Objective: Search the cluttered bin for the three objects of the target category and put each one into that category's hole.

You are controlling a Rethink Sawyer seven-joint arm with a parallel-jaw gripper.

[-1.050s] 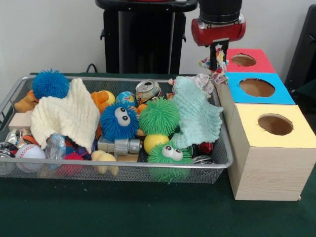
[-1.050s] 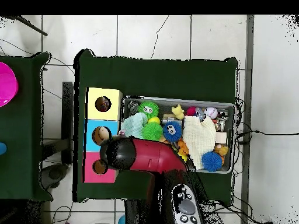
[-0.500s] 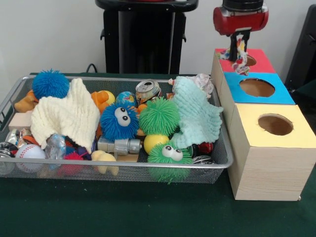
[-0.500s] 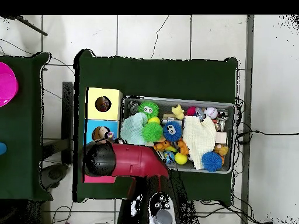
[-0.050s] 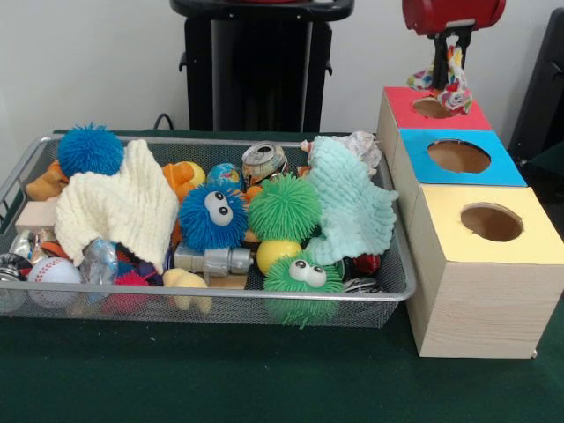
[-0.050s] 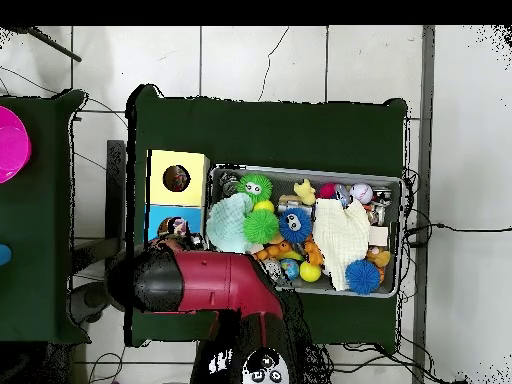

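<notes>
Pincer (image 5: 449,44) now farther right, clenched on patterned cloth (image 5: 449,81) seemingly above red box (image 5: 401,99).

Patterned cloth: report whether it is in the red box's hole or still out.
Out. The patterned cloth hangs from the gripper, above the hole of the red box.

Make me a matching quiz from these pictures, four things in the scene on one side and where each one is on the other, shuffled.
Things:
1. patterned cloth scrap
2. cream knitted cloth
3. crushed drink can
4. white baseball

Places:
A. at the wire bin's front corner farthest from the boxes
B. hanging from the gripper above the red-topped box
C. at the bin's back rim
D. draped beside the blue spiky ball

Pairs: 1-B, 2-D, 3-C, 4-A
</notes>
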